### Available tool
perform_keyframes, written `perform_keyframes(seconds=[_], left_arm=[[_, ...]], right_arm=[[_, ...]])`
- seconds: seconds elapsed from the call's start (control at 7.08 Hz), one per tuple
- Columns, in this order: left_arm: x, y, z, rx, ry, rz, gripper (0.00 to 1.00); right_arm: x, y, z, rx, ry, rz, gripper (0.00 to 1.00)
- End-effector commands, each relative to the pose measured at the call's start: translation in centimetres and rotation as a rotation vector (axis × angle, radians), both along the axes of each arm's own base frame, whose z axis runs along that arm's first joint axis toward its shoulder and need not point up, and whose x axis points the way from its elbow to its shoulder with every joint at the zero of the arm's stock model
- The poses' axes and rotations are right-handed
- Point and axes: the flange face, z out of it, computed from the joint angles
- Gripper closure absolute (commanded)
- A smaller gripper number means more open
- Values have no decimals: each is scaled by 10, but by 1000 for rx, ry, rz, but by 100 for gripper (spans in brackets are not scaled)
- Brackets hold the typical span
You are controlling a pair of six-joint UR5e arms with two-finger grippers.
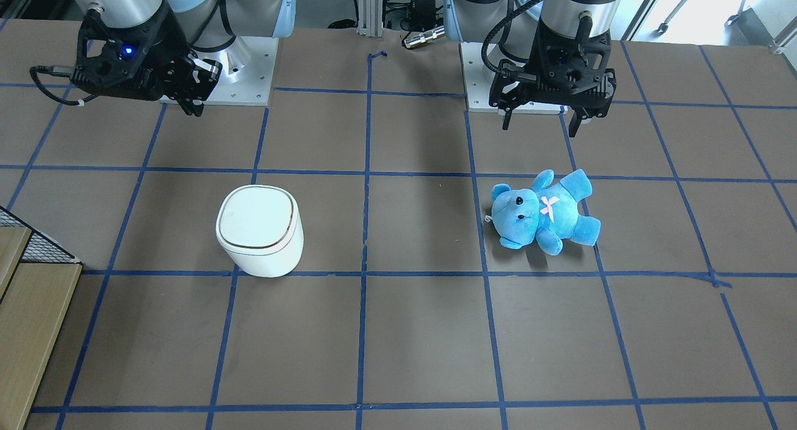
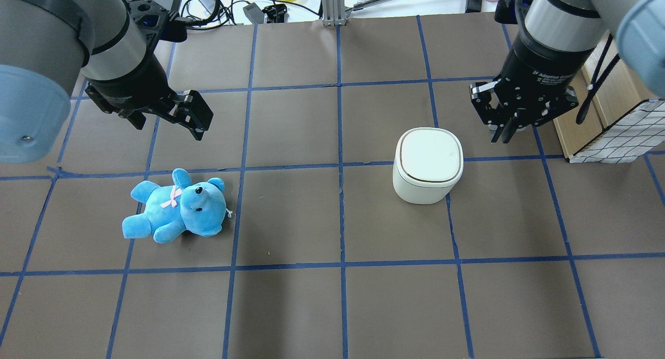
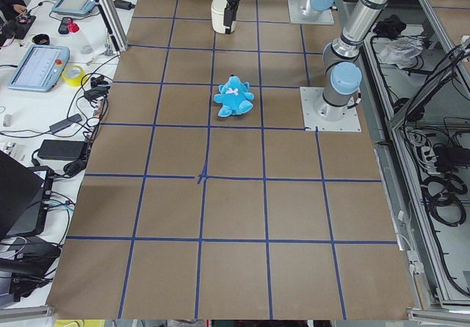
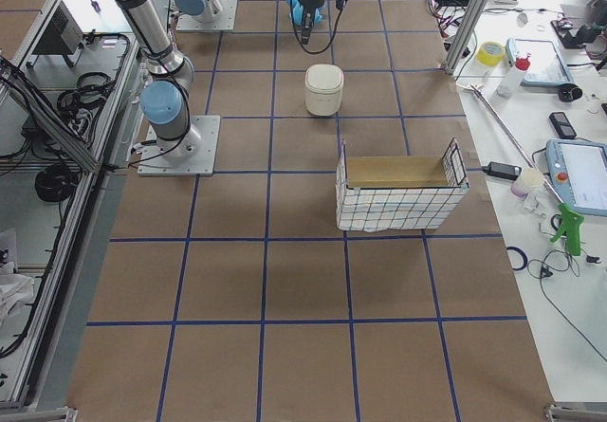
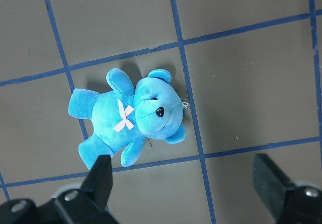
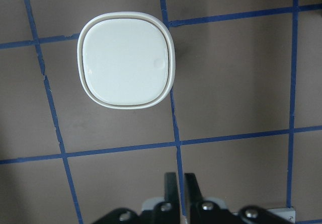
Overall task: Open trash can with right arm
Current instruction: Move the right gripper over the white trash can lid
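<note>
The white trash can (image 1: 259, 238) (image 2: 428, 164) stands upright with its flat lid on top; it also shows in the right wrist view (image 6: 126, 60). My right gripper (image 2: 503, 135) (image 1: 193, 106) hangs above the table beside the can, apart from it. Its fingers (image 6: 171, 186) are partly closed and hold nothing. My left gripper (image 2: 169, 124) (image 1: 540, 126) is open wide and empty, above the blue plush bear (image 2: 176, 208) (image 5: 128, 118).
A wire basket with wood-like boards inside (image 2: 613, 135) (image 4: 398, 194) stands at the table's edge on my right, close to the right gripper. Cables and devices lie along the far edge (image 2: 223, 5). Blue tape lines grid the brown table.
</note>
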Motion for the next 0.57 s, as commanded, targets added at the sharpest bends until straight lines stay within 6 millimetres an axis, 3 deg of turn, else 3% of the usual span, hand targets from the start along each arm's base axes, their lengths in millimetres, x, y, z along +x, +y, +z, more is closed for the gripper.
perform_keyframes(seconds=[0.0,0.42], left_arm=[[0,0,0,0,0,0,0],[0,0,0,0,0,0,0]], right_arm=[[1,-13,-15,18,-7,-3,100],[2,-42,-69,-42,-7,-8,100]])
